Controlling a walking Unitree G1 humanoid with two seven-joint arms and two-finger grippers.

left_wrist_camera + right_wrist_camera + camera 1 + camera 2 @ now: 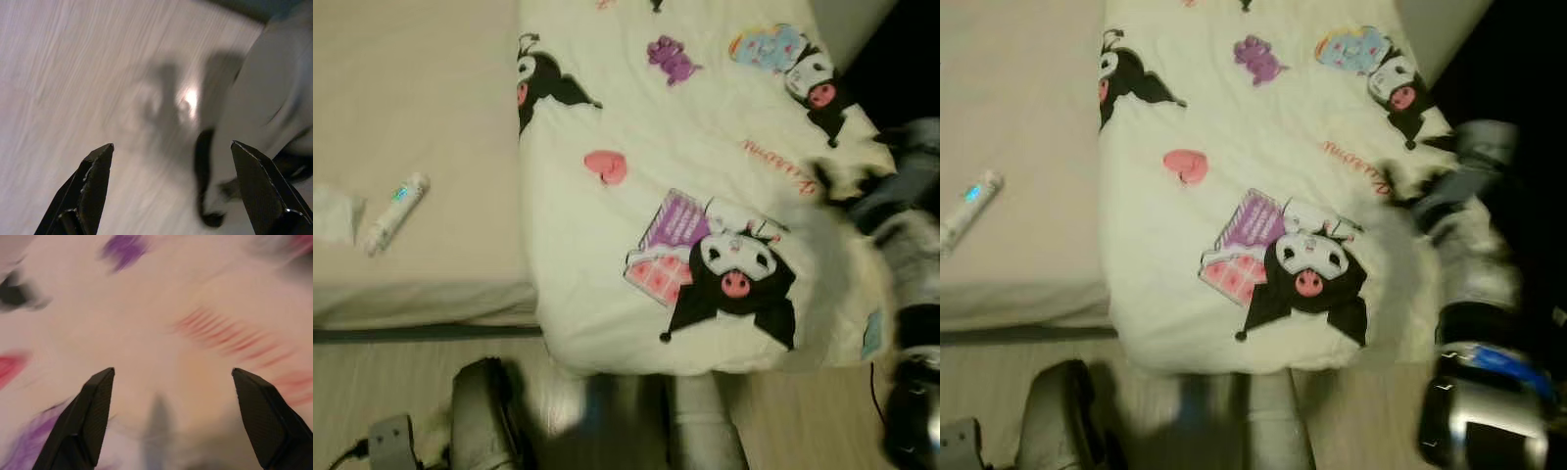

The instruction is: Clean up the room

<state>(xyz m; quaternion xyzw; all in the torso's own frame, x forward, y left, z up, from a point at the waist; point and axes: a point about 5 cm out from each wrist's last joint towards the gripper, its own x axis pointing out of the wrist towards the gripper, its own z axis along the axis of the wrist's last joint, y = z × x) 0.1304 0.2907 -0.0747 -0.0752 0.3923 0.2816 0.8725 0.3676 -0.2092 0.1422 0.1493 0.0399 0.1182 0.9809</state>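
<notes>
A white blanket (685,176) printed with black cartoon figures, a pink heart and purple shapes covers the right part of the bed and hangs over its front edge. My right gripper (171,423) is open just above the printed fabric, with nothing between its fingers. In the eye views the right arm (1469,225) is blurred at the blanket's right edge. On the bare beige sheet (421,108) to the left lie a white tube (396,212) and a crumpled white piece (333,213). My left gripper (171,191) hangs open over the wooden floor, and the left arm (480,411) is low at the left.
The bed's front edge (411,333) runs across just before me, with pale wooden floor (372,382) below it. A grey camera bracket with a cable (386,441) is on my left arm at the lower left. Dark space lies to the right of the bed.
</notes>
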